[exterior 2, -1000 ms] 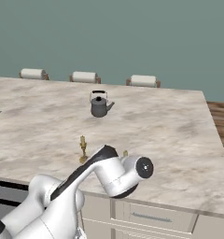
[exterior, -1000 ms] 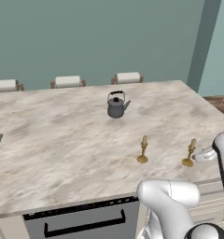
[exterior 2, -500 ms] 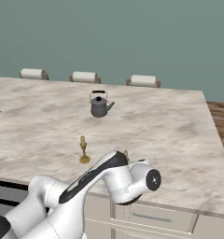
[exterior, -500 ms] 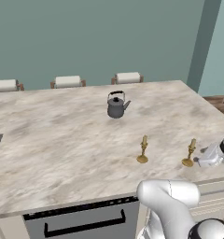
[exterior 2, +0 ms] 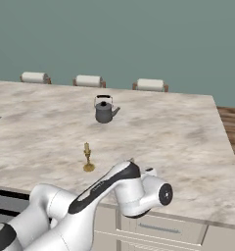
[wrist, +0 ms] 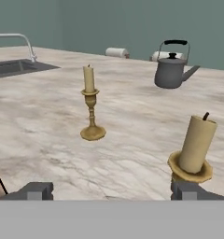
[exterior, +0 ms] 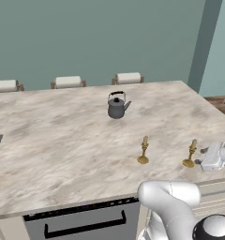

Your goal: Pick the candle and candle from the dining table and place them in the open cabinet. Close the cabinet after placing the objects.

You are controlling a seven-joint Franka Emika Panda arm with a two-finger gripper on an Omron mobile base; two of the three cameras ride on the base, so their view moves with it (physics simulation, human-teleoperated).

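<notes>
Now wide pincer [wrist: 111, 190] beside candle [wrist: 195, 148]

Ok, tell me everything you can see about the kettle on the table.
The kettle is small, dark grey and looks like metal, with a squat round body, a short spout angled up to one side, a lid with a knob, and a black hoop handle arching over the top. It stands upright on the marble table, towards the far side, well behind both candles and apart from them. Nothing touches it but the tabletop.
</notes>
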